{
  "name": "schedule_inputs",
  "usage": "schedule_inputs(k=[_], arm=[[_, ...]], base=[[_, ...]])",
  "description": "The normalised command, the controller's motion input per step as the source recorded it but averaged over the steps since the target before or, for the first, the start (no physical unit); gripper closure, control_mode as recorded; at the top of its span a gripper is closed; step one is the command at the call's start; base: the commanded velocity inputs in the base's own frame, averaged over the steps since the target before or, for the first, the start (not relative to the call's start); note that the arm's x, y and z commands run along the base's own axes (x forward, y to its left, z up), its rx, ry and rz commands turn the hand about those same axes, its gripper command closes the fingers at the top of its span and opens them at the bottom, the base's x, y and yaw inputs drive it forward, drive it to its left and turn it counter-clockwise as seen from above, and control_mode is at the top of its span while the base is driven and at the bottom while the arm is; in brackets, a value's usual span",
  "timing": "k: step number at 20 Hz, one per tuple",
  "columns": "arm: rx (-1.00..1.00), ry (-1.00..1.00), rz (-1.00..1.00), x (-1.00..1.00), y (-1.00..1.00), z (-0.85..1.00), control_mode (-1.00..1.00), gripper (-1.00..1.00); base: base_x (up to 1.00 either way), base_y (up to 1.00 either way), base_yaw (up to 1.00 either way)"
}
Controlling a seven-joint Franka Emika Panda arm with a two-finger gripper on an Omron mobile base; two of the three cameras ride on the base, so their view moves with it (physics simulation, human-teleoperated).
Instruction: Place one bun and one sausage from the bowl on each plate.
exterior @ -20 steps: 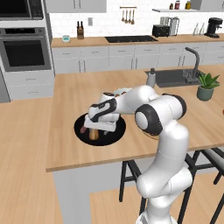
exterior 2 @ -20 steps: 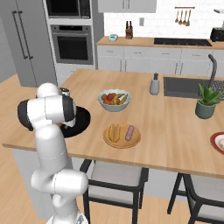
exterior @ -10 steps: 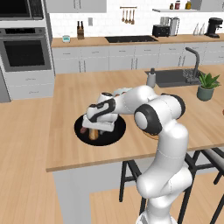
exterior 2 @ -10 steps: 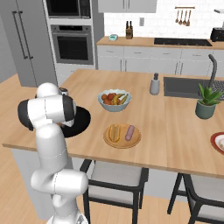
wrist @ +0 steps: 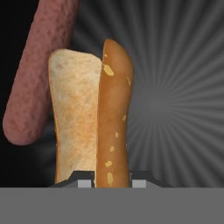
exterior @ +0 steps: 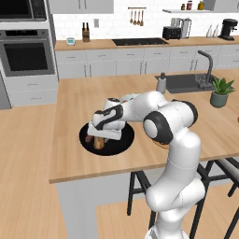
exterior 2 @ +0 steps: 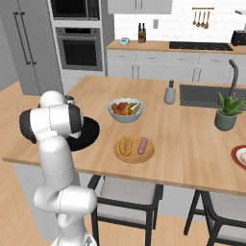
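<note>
The black bowl (exterior: 118,147) (exterior 2: 92,130) sits near the counter's front edge. My gripper (exterior: 99,138) (wrist: 113,180) reaches down into it and is shut on a bun (exterior: 98,143) (wrist: 94,118), whose tan cut face and brown crust rise between the two fingertips (wrist: 85,180). A reddish sausage (wrist: 41,74) (exterior: 88,138) lies in the bowl right beside that bun. To the right, the tan plate (exterior 2: 135,158) holds a bun (exterior 2: 125,145) and a sausage (exterior 2: 142,145). The red-rimmed plate (exterior 2: 239,156) shows at the far right edge.
A white bowl of fruit (exterior 2: 126,110) stands behind the tan plate. Further right are a soap dispenser (exterior 2: 169,92), a sink (exterior 2: 206,96) and a potted plant (exterior 2: 226,112). Stools (exterior 2: 126,197) stand under the counter's front edge.
The gripper's jaws have closed from wide open onto the bun in the bowl. The arm has barely moved.
</note>
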Motion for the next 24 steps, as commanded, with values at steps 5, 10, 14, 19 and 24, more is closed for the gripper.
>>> schedule_inputs(k=[5,10,14,19,24], arm=[[0.00,0.00,0.00,-0.07,0.00,0.26,-1.00,1.00],[0.00,-0.03,0.00,-0.44,-0.40,0.43,-1.00,1.00],[0.00,-0.06,0.00,-0.76,-0.86,0.34,-1.00,1.00],[0.00,0.00,0.00,-0.45,-0.73,0.67,-1.00,1.00],[-0.01,0.02,0.00,-0.54,-0.58,0.73,-1.00,1.00]], base=[[0.00,0.00,0.00],[0.00,0.00,0.00],[0.00,0.00,0.00],[0.00,0.00,0.00],[0.00,0.00,0.00]])
